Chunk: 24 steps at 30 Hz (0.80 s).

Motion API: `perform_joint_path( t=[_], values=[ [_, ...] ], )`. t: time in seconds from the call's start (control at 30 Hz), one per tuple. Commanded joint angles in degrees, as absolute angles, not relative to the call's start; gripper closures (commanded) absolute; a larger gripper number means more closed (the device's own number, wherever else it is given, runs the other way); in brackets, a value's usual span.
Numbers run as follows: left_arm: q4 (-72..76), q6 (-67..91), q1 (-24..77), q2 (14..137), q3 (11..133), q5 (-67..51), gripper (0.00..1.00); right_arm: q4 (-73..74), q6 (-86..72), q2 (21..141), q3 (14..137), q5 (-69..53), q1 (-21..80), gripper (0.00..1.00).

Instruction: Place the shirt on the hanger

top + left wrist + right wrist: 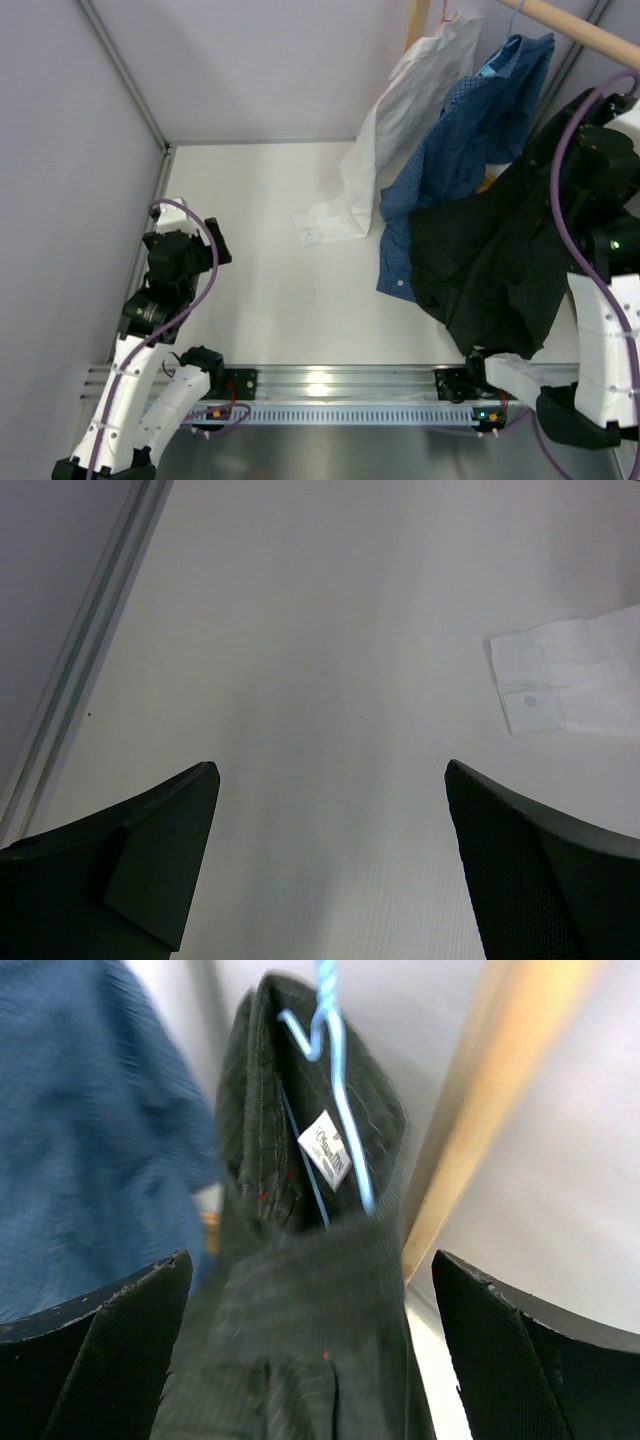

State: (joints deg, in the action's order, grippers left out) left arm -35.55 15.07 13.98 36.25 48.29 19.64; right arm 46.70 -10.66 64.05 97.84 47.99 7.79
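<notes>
Black shirt (300,1290) hangs on hanger (335,1080), beside wooden rail (480,1110).

Even, soft overhead light; tabletop (270,250) bright, glare on rail (330,382). Right wrist view blurred, shirt (300,1290) soft. Fingers (150,870) dark, underexposed.

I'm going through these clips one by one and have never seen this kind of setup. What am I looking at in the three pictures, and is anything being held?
Two robot arms are bolted at a white table's near edge. The overhead camera shows both; the other two pictures come from cameras on each wrist, the dark shapes at the bottom being fingers.

The left gripper is open over bare table, holding nothing. The right gripper is open too, facing the black patterned collared shirt, whose collar has the thin light-blue wire hanger in it. Nothing appears gripped.

A white shirt and a blue dotted shirt hang from a wooden rail, trailing onto the table.
</notes>
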Motion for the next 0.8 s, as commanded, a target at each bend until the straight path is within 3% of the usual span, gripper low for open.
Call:
perform_joint_path(
  t=[0.0,0.23,0.5,0.77],
  values=[
    [-33.0,17.0,13.3,35.1,48.7,25.8,0.02,49.5,-10.3,54.9,96.8,36.9,8.5,0.00],
    [-38.4,18.6,13.4,31.7,52.3,28.6,0.02,56.2,-9.8,36.5,86.1,17.9,8.6,0.01],
    [-50.3,17.8,13.4,27.2,63.0,25.3,0.02,64.1,-8.7,24.5,83.3,19.8,9.4,0.01],
    [-59.1,15.7,13.4,22.3,69.5,22.3,0.02,70.1,-9.9,20.7,82.7,17.1,10.0,0.01]
  ],
)
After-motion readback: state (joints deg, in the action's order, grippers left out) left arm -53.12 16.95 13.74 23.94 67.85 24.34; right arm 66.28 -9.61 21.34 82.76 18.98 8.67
